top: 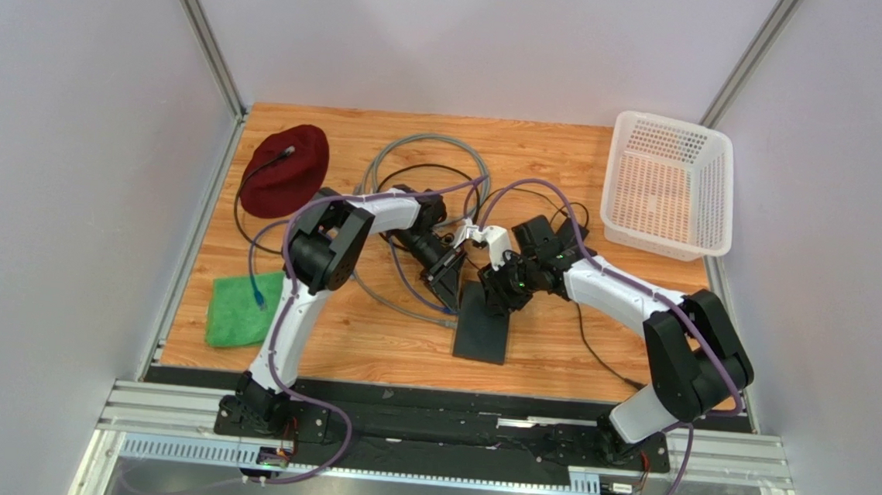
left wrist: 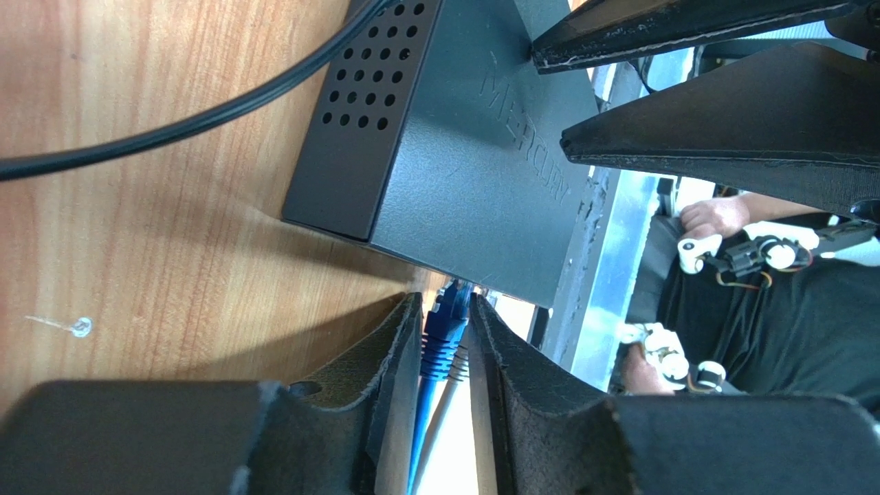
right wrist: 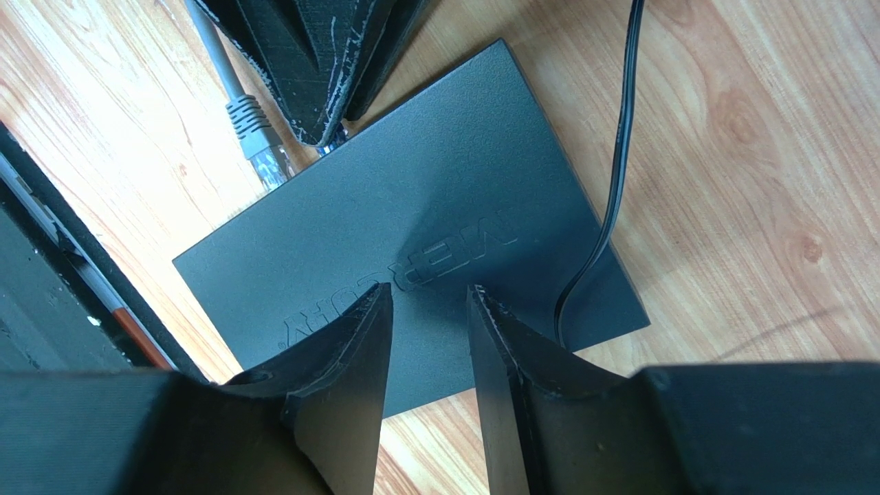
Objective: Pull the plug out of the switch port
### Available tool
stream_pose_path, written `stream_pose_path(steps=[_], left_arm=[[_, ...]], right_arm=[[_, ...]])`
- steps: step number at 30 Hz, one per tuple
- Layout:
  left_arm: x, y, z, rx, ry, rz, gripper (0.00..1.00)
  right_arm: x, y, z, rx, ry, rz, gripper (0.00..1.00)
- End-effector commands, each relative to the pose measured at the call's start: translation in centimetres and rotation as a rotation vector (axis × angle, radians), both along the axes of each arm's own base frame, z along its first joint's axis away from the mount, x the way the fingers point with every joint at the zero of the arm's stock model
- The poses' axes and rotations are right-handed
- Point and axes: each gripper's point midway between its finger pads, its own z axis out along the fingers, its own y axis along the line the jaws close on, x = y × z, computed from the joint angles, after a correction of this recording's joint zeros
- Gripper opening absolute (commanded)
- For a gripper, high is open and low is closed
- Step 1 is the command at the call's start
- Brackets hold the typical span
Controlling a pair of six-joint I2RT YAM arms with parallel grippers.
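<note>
The switch [top: 483,326] is a flat matte black box lying on the wooden table, also seen in the left wrist view [left wrist: 465,155] and the right wrist view [right wrist: 413,217]. A blue plug [left wrist: 446,332] sits at the switch's socket edge. My left gripper [left wrist: 447,299] [top: 446,274] is closing on it, one finger on each side. A grey plug [right wrist: 255,129] enters the same edge just beside those fingers [right wrist: 310,62]. My right gripper [right wrist: 429,294] [top: 501,287] stands open, with its tips down on the switch's top and nothing between them.
A thin black cable [right wrist: 609,186] runs from the switch's far edge across the wood. Grey cable loops [top: 429,159] lie behind the arms. A dark red cap [top: 284,169] and a green cloth [top: 241,309] are at the left. A white basket [top: 668,182] is at the back right.
</note>
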Motion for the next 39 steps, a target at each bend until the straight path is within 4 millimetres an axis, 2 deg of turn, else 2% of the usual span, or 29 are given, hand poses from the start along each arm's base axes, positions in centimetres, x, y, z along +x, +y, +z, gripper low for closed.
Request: stream_pose_path(steps=[1,5,7,8,11,20,27,30,31,33,36,39], left_arm=[[-0.1,-0.8,-1.0,-0.013,-0.008,-0.026,0.31],[0.1,-1.2,-1.1,-0.017,0.01,-0.019,0.18],[0.0,-1.2,-1.3,-0.012,0.018,-0.018,0.15],[0.1,-1.3,-1.3,-0.014,0.02,-0.018,0.09],[0.1,-1.4,-0.9,-0.024,0.026,-0.021,0.0],[1.6,-1.9,1.2,-0.078,0.019,-0.008,0.0],[0.5,-1.0,0.1,-0.062,0.032,-0.023,0.0],[1.1,-1.1,0.9,-0.07,0.046,-0.032,0.0],[2.3,-1.6,1.0,-0.1,0.014,-0.05,0.0],[2.1,-1.3,1.7,-0.074,0.075,-0.055,0.0],[2.7,-1.1,1.7,-0.073,0.052,-0.066,0.0],[2.4,-0.6,1.9,-0.077,0.033,-0.064,0.0]], right_arm=[[-0.6,-0.7,-0.8,-0.029,0.015,-0.012,0.4],[-0.6,-0.9,-0.8,-0.038,0.008,-0.01,0.4],[-0.6,-0.9,-0.7,-0.039,0.006,-0.013,0.4],[-0.6,-0.9,-0.8,-0.04,0.005,-0.014,0.4],[-0.5,-1.1,-0.8,-0.046,0.002,-0.016,0.4],[-0.1,-1.2,-0.9,-0.058,-0.004,-0.028,0.4],[-0.4,-1.5,-1.1,-0.069,0.001,-0.023,0.4],[-0.3,-1.6,-1.1,-0.073,-0.005,-0.026,0.41],[-0.2,-1.7,-1.1,-0.076,-0.004,-0.027,0.41],[-0.2,-1.8,-1.0,-0.075,-0.008,-0.03,0.41],[-0.1,-1.8,-0.9,-0.076,-0.012,-0.03,0.4],[0.1,-1.9,-1.0,-0.079,-0.014,-0.035,0.41]])
